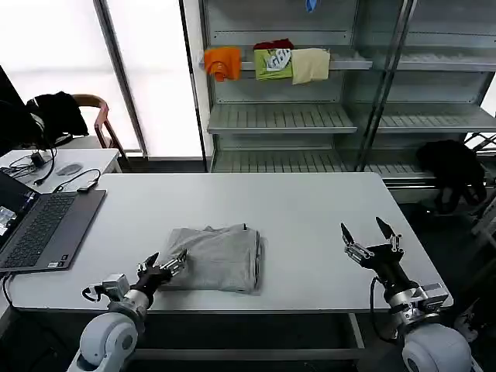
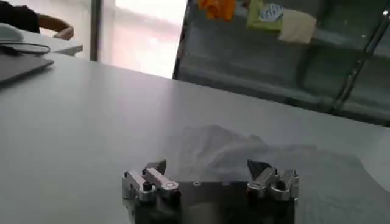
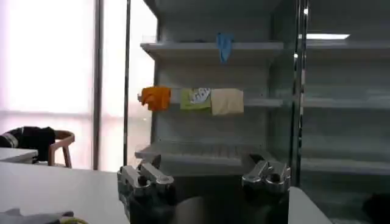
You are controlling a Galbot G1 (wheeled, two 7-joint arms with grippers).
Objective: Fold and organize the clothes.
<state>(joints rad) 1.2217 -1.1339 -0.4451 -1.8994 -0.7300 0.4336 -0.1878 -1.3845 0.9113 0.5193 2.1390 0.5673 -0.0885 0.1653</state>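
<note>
One of the clothes, a light grey shirt [image 1: 221, 258], lies folded into a rough rectangle near the front of the white table [image 1: 310, 209]. My left gripper [image 1: 164, 266] is open, low at the shirt's near-left corner, fingertips at its edge. In the left wrist view the gripper [image 2: 207, 169] is spread wide with the shirt [image 2: 244, 152] just beyond it and nothing between the fingers. My right gripper [image 1: 370, 232] hovers open over the table's right side, well apart from the shirt. The right wrist view shows that gripper [image 3: 204, 163] empty, with a sliver of the shirt [image 3: 36, 216] off to one side.
A laptop [image 1: 39, 225] with cables sits on the table's left end. The shelf unit behind holds orange [image 1: 223, 62], green [image 1: 273, 62] and cream [image 1: 310, 65] folded garments. A black garment [image 1: 453, 167] lies on a lower shelf at right. A chair [image 1: 93, 116] stands at back left.
</note>
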